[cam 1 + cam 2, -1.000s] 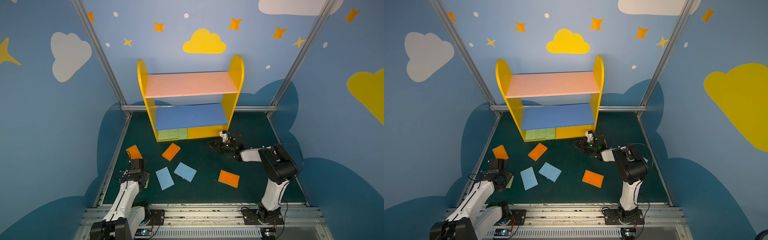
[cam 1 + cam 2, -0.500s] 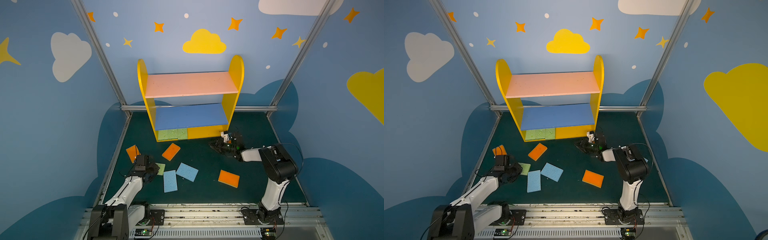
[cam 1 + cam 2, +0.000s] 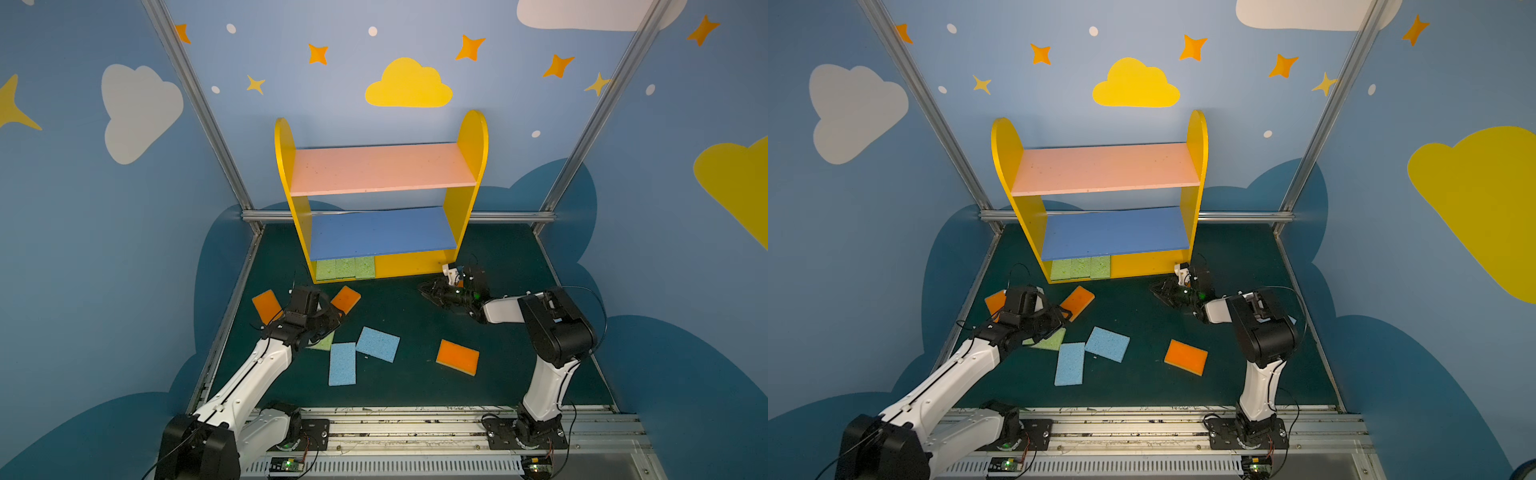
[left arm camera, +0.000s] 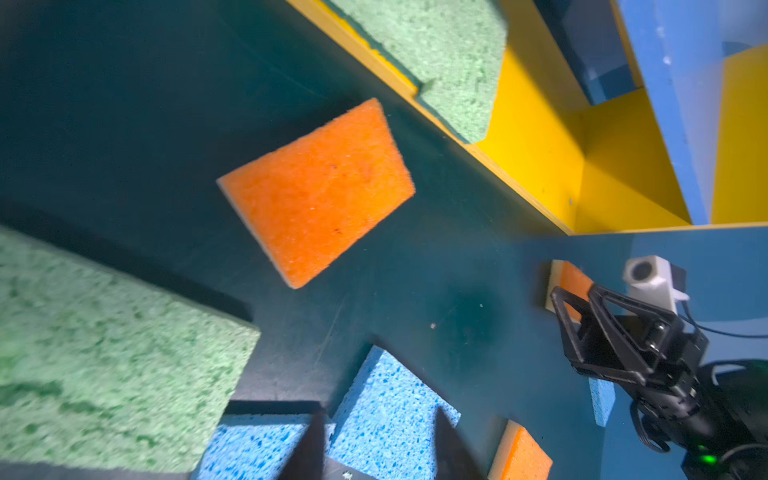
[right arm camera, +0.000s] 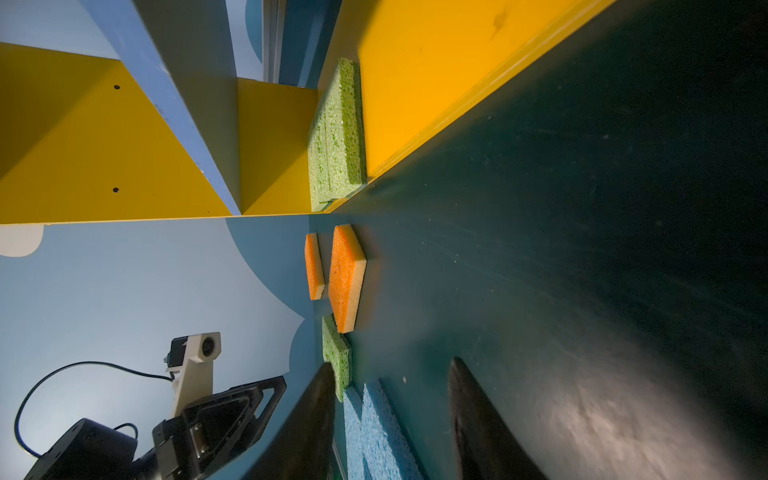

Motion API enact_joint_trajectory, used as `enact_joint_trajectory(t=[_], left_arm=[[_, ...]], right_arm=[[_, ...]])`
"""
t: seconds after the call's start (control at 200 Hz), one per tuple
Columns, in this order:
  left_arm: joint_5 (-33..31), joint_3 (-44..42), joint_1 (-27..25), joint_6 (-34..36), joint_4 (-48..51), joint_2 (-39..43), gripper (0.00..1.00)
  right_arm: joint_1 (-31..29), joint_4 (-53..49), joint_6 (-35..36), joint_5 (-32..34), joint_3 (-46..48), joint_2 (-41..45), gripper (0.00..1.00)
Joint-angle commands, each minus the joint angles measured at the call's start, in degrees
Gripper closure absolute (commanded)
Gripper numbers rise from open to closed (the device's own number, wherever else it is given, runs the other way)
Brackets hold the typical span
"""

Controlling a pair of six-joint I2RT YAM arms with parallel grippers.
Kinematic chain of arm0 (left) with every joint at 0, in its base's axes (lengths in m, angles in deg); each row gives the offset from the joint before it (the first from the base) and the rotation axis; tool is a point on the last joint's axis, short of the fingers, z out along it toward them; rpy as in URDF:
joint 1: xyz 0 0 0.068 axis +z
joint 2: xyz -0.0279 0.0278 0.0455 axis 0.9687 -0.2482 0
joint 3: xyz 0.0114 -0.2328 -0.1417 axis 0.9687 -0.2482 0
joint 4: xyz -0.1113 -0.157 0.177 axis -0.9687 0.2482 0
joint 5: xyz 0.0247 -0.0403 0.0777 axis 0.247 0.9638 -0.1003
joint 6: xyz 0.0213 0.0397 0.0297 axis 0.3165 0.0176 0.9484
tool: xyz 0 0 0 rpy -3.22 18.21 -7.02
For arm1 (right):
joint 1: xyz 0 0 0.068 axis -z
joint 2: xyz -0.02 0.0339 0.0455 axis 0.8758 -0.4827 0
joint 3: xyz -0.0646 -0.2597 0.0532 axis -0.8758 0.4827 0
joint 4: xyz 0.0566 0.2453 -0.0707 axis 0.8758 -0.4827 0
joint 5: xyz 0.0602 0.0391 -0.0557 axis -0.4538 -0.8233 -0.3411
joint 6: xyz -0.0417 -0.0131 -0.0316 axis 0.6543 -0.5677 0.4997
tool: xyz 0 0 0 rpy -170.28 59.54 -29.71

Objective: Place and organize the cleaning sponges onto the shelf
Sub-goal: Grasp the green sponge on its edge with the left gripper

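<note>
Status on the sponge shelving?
Left gripper open, empty; right gripper open, empty, beside shelf. Three green sponges on shelf's bottom board, others on floor. Nothing in the way.

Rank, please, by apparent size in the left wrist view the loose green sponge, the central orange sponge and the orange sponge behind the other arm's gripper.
1. Loose green sponge, cropped and closest to the lens.
2. Central orange sponge.
3. Far orange sponge, partly hidden.
Nearness drives this; true sizes may match.
</note>
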Motion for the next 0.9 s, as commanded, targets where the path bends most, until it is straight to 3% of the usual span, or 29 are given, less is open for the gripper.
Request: enact_joint_trajectory(t=[0.0,0.125,0.27,0.681,0.896], left_arm=[[-5.6,-2.8,0.0,-4.6,4.2,3.1,0.34],[-10.6,-9.9,0.0,-11.9,2.4,9.8,0.23],[-14.0,-15.6,0.1,-14.8,0.1,14.6,0.22],[-9.7,-17.1,5.8,-14.0,-6.4,6.1,0.24],[-9.7,-18.4,6.7,-14.4,-9.8,3.5,0.30]], right_arm=[[0.2,-0.5,1.0,-0.7,0.7,1.4,0.55],[0.2,-0.5,0.9,-0.8,0.6,1.1,0.54],[0.2,0.1,0.5,-1.1,0.5,0.0,0.54],[0.3,0.2,-0.4,-1.8,-0.6,-2.6,0.55],[0.4,0.0,-1.9,-2.9,-2.0,-5.1,0.57]])
